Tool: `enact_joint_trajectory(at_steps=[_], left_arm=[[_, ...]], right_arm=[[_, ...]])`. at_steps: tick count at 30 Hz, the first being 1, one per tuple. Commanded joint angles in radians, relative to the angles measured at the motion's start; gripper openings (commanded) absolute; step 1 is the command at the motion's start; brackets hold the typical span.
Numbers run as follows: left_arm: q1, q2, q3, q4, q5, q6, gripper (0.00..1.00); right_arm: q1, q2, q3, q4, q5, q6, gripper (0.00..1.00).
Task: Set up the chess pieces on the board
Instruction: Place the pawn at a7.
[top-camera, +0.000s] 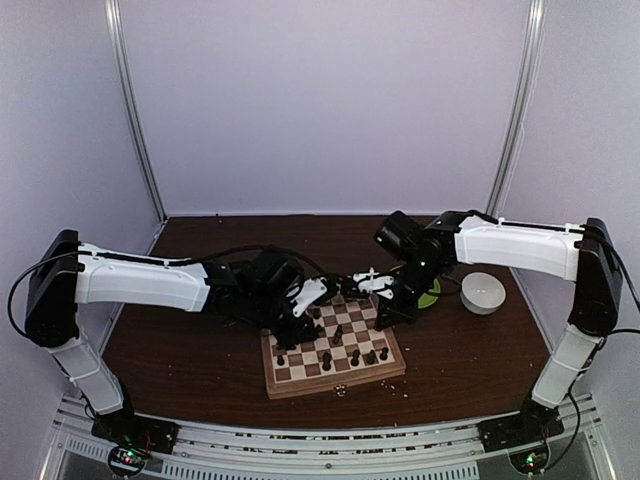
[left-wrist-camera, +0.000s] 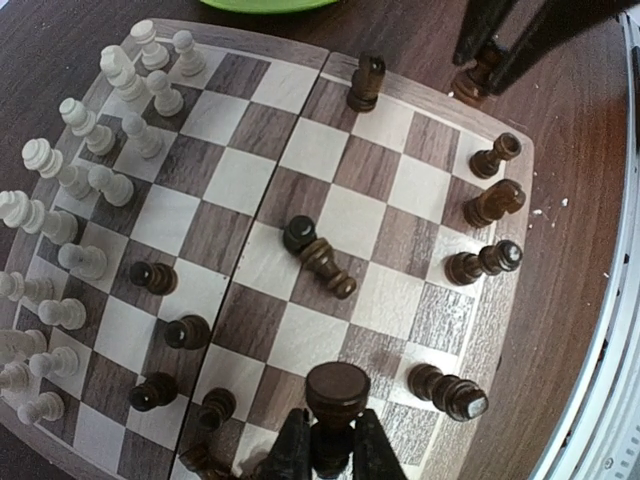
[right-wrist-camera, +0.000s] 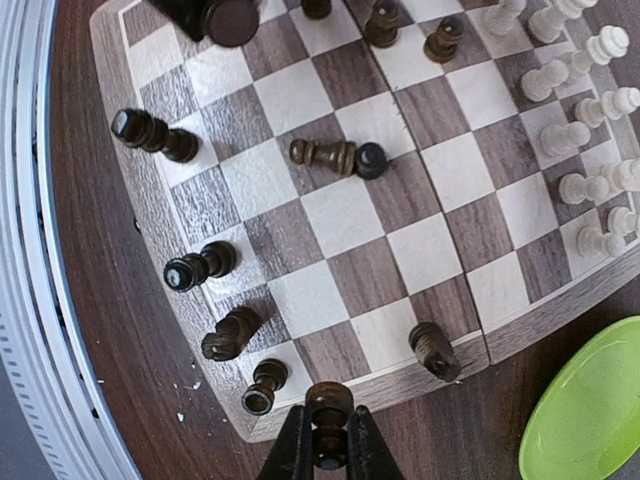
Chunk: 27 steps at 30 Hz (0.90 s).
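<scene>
Dark piece (left-wrist-camera: 337, 392), pinched in left gripper (left-wrist-camera: 330, 445); second dark piece (right-wrist-camera: 329, 403), in right gripper (right-wrist-camera: 328, 445): both for board (right-wrist-camera: 345, 215) placement.

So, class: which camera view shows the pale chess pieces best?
Left wrist: the pale chess pieces stand in two rows along one edge of the board. The right wrist view catches only some at its top-right corner; in the top view the arms mostly hide them.

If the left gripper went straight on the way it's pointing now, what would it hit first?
Likely the board: the left gripper, shut on a dark piece, points down at bare squares near the board's edge. The toppled dark piece lies further along that line. Depth is hard to judge.
</scene>
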Motion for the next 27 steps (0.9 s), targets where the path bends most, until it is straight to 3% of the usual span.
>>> enact_joint_trajectory(at_steps=[1,22,27], left_arm=[[0.006,-0.034,-0.013,0.011,-0.022,-0.014,0.0],[0.013,-0.042,-0.033,0.025,-0.027,-0.019,0.0],[0.013,-0.041,-0.034,0.027,-0.027,-0.021,0.0]], right_arm=[[0.046,0.012,-0.043,-0.002,0.096,-0.048,0.07],[0.077,0.108,-0.04,0.041,0.137,-0.045,0.09],[0.077,0.12,-0.039,0.053,0.143,-0.043,0.14]])
